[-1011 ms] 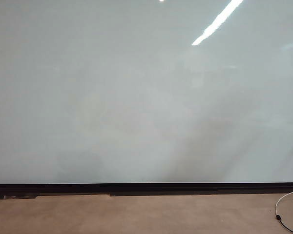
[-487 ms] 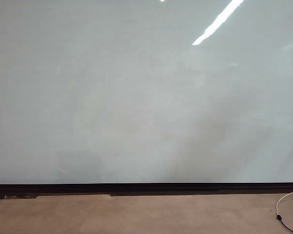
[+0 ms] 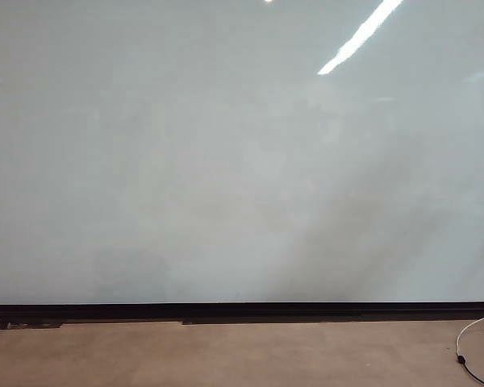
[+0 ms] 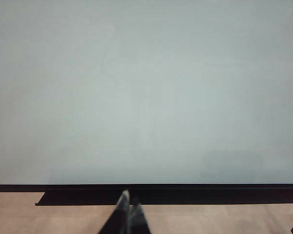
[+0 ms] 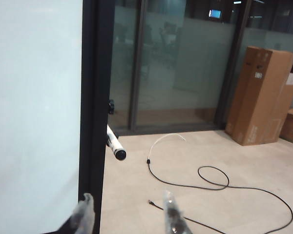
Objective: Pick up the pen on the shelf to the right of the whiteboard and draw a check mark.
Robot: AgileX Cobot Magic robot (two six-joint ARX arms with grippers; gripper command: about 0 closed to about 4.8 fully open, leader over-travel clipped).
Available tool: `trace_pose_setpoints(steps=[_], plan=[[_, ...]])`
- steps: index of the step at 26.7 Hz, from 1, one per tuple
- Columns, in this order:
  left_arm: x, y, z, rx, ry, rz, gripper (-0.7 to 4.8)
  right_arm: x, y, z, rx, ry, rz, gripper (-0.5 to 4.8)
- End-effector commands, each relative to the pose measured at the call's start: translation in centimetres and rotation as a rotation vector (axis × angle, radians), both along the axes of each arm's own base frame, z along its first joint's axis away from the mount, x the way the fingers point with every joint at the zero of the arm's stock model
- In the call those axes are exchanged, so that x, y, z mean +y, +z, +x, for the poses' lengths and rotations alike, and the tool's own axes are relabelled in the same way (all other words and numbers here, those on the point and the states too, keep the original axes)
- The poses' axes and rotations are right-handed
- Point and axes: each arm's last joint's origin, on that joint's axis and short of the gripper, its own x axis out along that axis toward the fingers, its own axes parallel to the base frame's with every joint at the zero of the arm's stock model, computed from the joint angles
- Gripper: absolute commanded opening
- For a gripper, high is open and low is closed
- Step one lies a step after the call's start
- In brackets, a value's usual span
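Glass doors behind; whiteboard unmarked. Right hand, fingers apart, faces pen at twelve o'clock — ready to grasp. Left hand together, idle.

Across the exterior views of the whiteboard, nothing visibly shifts; its surface remains blank and neither arm enters that camera's frame.

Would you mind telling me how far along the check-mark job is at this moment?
Nothing looks done yet: the whiteboard is blank, with no check mark. In hand: the right tool, jaws apart and empty, faces the pen, which sticks out past the board's right frame. The left tool sits shut and idle below the board's bottom edge. Left: grasp the pen and draw the mark.
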Motion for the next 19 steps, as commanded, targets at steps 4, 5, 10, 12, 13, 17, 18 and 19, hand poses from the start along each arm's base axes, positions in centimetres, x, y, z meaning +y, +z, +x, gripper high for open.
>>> trace_pose_setpoints(steps=[4, 5, 10, 12, 13, 17, 18, 19], plan=[[0.0, 0.2, 0.0, -0.015, -0.001, 0.005, -0.04, -0.1, 0.4, 0.0, -0.019, -0.002, 0.003, 1.99], [0.0, 0.2, 0.0, -0.015, -0.001, 0.005, -0.04, -0.1, 0.6, 0.2, -0.005, 0.002, 0.006, 2.05], [0.0, 0.2, 0.0, -0.015, -0.001, 0.005, -0.04, -0.2, 1.8, 1.2, 0.044, 0.037, 0.004, 2.26], [0.0, 0.2, 0.0, -0.015, -0.001, 0.005, -0.04, -0.4, 2.5, 2.1, 0.055, 0.069, -0.002, 2.40], [0.0, 0.2, 0.0, -0.015, -0.001, 0.005, -0.04, -0.6, 2.7, 2.5, 0.049, 0.090, -0.005, 2.52], [0.0, 0.2, 0.0, -0.015, -0.001, 0.004, -0.04, -1.3, 3.0, 3.5, 0.009, 0.135, 0.010, 2.67], [0.0, 0.2, 0.0, -0.015, 0.000, 0.005, -0.05, -1.5, 3.0, 3.6, 0.004, 0.149, 0.014, 2.67], [0.0, 0.2, 0.0, -0.015, -0.001, 0.005, -0.04, -1.7, 2.9, 3.8, 0.001, 0.162, 0.015, 2.68]])
